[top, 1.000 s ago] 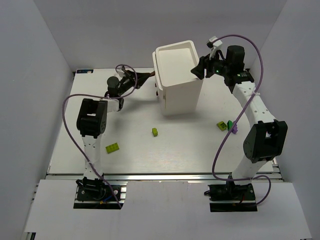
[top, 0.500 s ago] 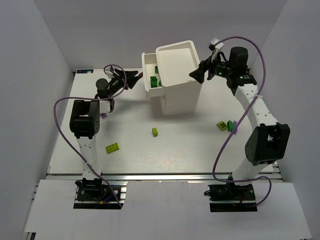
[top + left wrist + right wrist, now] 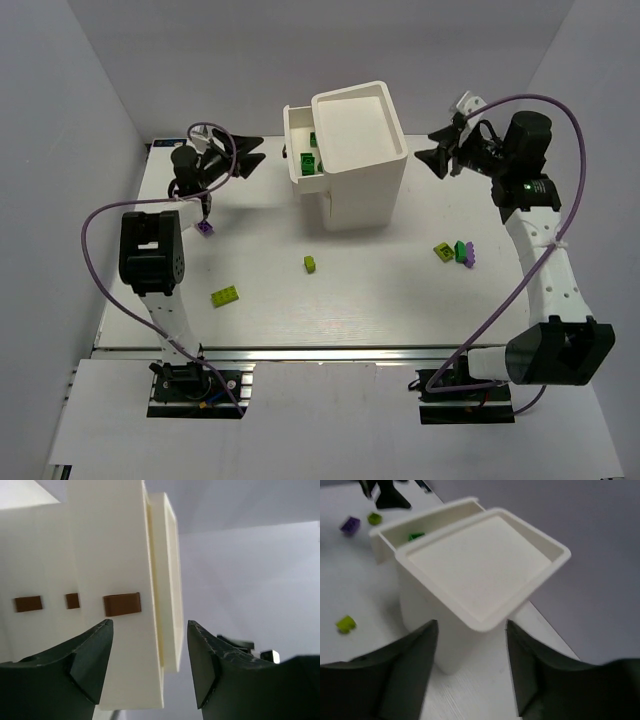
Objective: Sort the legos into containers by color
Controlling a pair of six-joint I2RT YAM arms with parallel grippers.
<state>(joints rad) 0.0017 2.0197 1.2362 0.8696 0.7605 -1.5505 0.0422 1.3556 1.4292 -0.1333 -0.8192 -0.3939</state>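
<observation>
The white cabinet (image 3: 360,165) stands mid-table with its top drawer (image 3: 297,150) pulled out to the left; dark green legos (image 3: 309,161) lie inside. My left gripper (image 3: 247,153) hangs open a short way left of that drawer, holding nothing. In the left wrist view the open gripper (image 3: 150,624) faces the drawer fronts and their brown knobs (image 3: 121,604). My right gripper (image 3: 440,156) stands open to the right of the cabinet, apart from it, and its own view of itself (image 3: 471,625) looks down on the cabinet top (image 3: 480,565). Loose legos lie on the table: a lime one (image 3: 225,295), a small lime one (image 3: 311,264), a purple one (image 3: 205,227).
A cluster of a lime (image 3: 443,251), a green (image 3: 461,248) and a purple brick (image 3: 469,259) lies on the right side. In the right wrist view a lime brick (image 3: 374,518) sits beside the purple one (image 3: 350,525). Grey walls enclose the table.
The top drawer has been pulled out to the left. My left gripper opened and drew back left from it. My right gripper moved away from the cabinet to the right.
</observation>
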